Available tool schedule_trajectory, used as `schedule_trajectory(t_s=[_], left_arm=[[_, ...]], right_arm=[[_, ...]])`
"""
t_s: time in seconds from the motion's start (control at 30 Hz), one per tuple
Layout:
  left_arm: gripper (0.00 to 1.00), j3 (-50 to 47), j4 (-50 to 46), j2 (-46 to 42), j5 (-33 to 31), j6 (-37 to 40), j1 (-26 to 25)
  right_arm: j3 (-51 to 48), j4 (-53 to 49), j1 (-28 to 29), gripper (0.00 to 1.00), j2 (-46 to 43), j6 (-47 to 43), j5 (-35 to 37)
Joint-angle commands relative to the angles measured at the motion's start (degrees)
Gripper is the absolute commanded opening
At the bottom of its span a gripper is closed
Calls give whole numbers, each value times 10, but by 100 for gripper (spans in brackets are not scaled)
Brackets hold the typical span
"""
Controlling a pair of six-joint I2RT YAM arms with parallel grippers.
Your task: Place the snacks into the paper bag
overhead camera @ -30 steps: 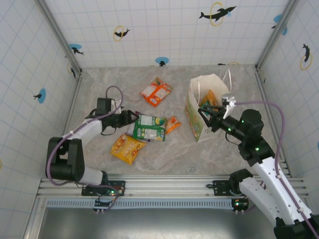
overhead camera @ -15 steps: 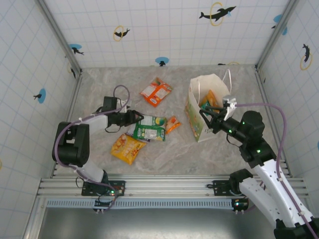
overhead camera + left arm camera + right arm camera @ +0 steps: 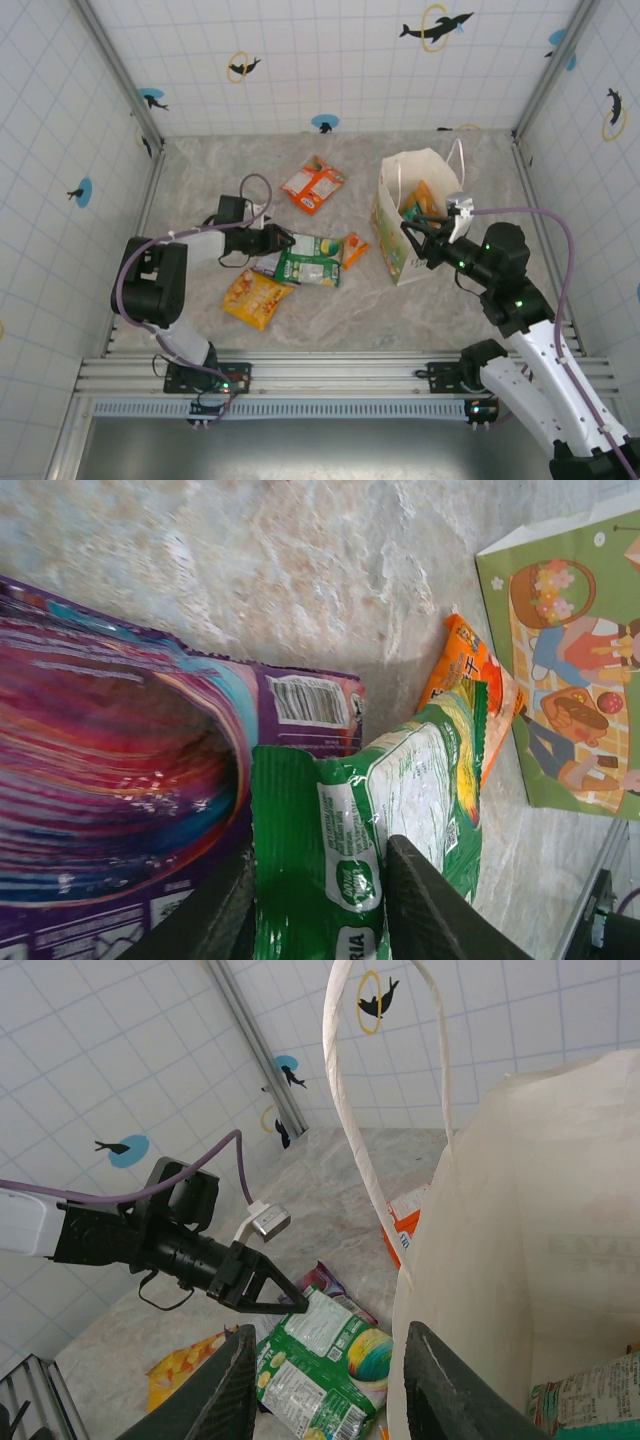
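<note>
Now | left claw (image 3: 320,865) | green packet (image 3: 420,780) between its fingers, touching both

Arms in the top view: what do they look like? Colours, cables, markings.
The left arm and right arm are alike: white link shells, black joints. A thin purple cable runs along each to a silvery plug at the wrist. Small green lights glow on the right arm's joints and at both bases. The left pincer and right pincer have black, angular fingers.
</note>
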Motion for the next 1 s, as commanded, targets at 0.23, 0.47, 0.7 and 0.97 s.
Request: schedule_trajectory(t_s=[0.23,0.47,0.7,0.97], left_arm=[[47,7,37,30,20,-3,-33],[45,14,37,60,13,1,-52],[25,21,37,60,14,-2,-65],[3,35,19,34,24,4,-67]], right_arm=[[18,2,2,41,-9,-5,2],[17,-1,2,41,-15,-5,25],[10,-3,3,41,-22,-4,30],[15,-7,3,41,-23,-12,35]])
